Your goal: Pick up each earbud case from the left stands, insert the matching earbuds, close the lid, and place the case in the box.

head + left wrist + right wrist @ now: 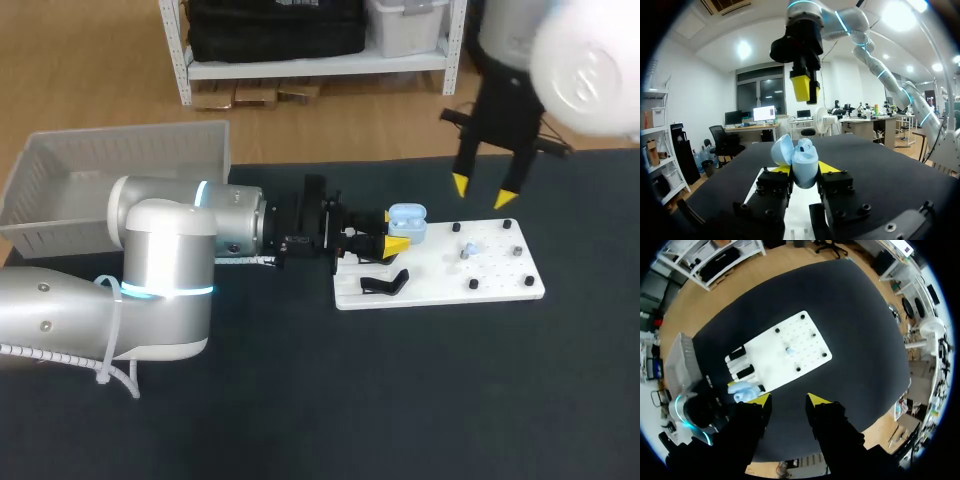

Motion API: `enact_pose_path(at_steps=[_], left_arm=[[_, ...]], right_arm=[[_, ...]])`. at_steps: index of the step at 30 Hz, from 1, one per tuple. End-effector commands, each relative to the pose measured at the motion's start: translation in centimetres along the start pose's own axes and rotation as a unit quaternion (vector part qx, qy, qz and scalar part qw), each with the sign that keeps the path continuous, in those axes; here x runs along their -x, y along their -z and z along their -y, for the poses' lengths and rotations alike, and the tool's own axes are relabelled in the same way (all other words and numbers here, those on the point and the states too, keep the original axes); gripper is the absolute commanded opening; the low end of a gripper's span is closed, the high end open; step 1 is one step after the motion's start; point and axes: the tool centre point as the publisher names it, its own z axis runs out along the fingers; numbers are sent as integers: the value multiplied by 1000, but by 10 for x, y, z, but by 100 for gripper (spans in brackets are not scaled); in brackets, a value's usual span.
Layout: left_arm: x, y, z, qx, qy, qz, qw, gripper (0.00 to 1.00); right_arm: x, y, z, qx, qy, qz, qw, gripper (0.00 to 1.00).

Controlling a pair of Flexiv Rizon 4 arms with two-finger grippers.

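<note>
**Item 1.** Pale-blue, glossy, pebble-rounded plastic earbud case [408, 222]. It sits at the centre of the head view, over the left end of the board. It is gripped by the left gripper [388, 243], whose yellow-tipped fingers are narrowed to the case's width and press its two flanks. In the left wrist view the earbud case [804, 162] stands upright between the tips, with its lid [781, 149] swung open to one side. I can see an earbud inside it.

**Item 2.** Right gripper [485, 190]. It is right of centre in the upper head view, hanging above the board. Its fingers are spread apart and hold nothing. Its own view looks straight down past the tips [788, 400].

**Item 3.** Small, whitish, smooth earbud [470, 248]. It lies on the board among the pegs, to the right of the case and apart from it. It also shows ahead of the right gripper's tips [789, 351]. It is too small to tell which way it faces.

**Item 4.** Flat, white, matte, perforated rectangular board [500, 285] with short dark pegs. A black bent stand [385, 283] sits at its lower-left corner.

**Item 5.** Translucent white ribbed plastic box [60, 180]. It is at the upper left of the head view, well apart from the case, on the dark matte table [400, 400].

**Handling note (judgement).** The step in hand looks like fetching the earbud for insertion.
- The right gripper should come down vertically, centred on the earbud and clear of the pegs.
- It should close gently, since so small and slick a piece may pop out sideways.
- The left gripper should hold the case mouth-up with the lid clear.
- It should squeeze only moderately, because the curved, glossy shell could slip out under a hard squeeze.
</note>
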Motion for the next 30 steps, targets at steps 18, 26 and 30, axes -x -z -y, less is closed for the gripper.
enact_pose_path(at_steps=[18, 26, 30], left_arm=[[-1, 0, 1, 2, -2, 2, 1000, 0], [-1, 0, 1, 2, -2, 2, 1000, 0], [-1, 0, 1, 2, -2, 2, 1000, 0]], right_arm=[[3, -63, 30, 113, 161, -1, 980, 49], [11, -90, 19, 113, 220, 20, 969, 48], [16, -97, 16, 121, 235, 23, 964, 48]])
